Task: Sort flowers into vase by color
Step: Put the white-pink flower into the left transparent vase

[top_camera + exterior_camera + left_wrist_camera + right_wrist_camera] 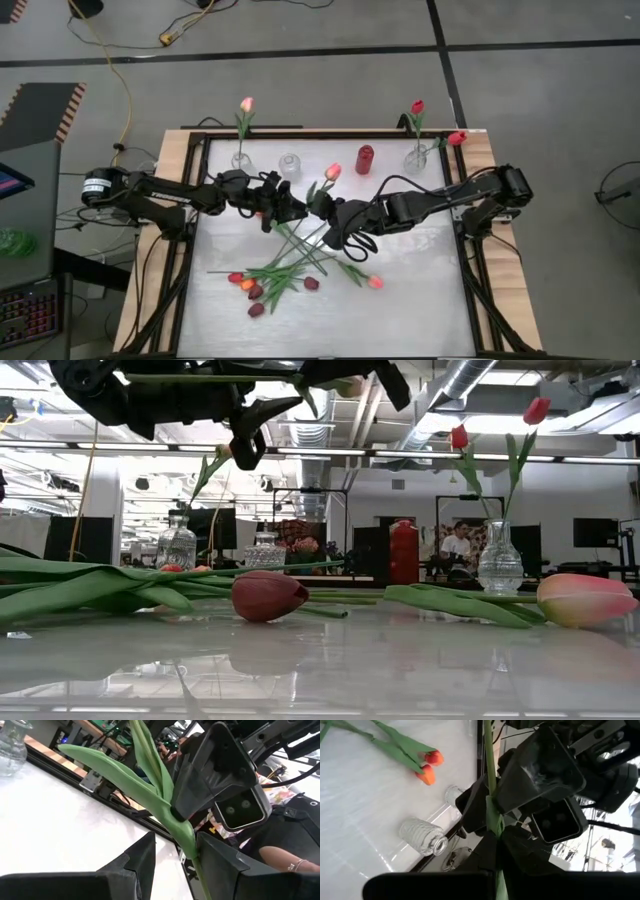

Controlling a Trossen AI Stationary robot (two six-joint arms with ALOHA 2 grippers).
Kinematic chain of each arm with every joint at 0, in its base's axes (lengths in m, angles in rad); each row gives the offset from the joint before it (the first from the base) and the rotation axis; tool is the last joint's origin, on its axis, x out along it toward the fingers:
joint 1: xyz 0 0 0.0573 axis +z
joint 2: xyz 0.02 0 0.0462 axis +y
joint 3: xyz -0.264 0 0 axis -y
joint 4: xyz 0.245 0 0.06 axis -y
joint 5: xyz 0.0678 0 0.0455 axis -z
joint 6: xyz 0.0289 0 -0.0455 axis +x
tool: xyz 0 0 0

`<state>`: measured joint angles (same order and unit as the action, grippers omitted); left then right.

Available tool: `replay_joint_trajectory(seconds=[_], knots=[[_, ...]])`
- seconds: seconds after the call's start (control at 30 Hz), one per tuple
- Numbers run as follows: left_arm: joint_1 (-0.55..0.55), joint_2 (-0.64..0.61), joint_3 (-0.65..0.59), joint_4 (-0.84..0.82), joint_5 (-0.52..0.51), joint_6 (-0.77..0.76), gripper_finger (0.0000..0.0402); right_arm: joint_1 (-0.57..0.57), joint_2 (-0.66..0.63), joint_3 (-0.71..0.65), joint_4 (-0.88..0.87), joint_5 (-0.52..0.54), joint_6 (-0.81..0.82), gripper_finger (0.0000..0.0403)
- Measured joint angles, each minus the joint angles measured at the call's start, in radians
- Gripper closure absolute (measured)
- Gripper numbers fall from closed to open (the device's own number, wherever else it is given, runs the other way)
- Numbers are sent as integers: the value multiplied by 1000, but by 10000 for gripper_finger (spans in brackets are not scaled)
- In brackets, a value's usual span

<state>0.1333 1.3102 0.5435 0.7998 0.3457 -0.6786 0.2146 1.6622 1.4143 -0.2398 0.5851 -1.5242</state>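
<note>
A pink tulip (pixel 333 172) is held above the table's middle, its stem (pixel 200 377) about level. My right gripper (pixel 322 207) is shut on that stem. My left gripper (pixel 300 207) meets it head-on and is open. The stem (pixel 191 845) passes between the left fingers, close against one finger (pixel 220 862); whether it touches I cannot tell. Several more tulips (pixel 280 268) lie on the table in a pile nearer the near edge. One pink tulip (pixel 246 104) stands in a clear vase (pixel 241 160). Two red tulips (pixel 417 107) stand in another clear vase (pixel 416 158). My right gripper pinches the pink tulip's stem (pixel 493 822) between its two fingers, where a leaf wraps it. The fingers lie across the stem. The tulip is lifted clear of the table, with its head toward the far side.
An empty clear vase (pixel 289 165) and a red vase (pixel 365 158) stand in the far row between the filled ones. A single pink tulip (pixel 375 283) lies right of the pile. A black frame (pixel 470 270) borders the white tabletop. People sit in the room beyond.
</note>
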Motion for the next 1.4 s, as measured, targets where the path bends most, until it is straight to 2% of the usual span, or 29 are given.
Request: replay_joint_trajectory(seconds=[0.3,0.67,0.77,0.97,1.17,1.27,1.4], knots=[[0,0,0,4,10,15,282,0,0,0,9,-8,-72,361],[-1,0,0,6,11,18,386,-1,0,0,6,-7,-74,360],[-1,0,0,5,10,19,396,-1,0,0,6,-7,-74,350],[0,0,0,3,7,20,389,-1,0,0,11,-8,-71,304],[0,0,0,3,5,20,392,0,0,0,15,-12,-66,230],[0,0,0,4,5,20,392,0,0,0,20,-12,-2,199],[0,0,0,3,-14,20,392,0,0,0,19,-9,86,177]])
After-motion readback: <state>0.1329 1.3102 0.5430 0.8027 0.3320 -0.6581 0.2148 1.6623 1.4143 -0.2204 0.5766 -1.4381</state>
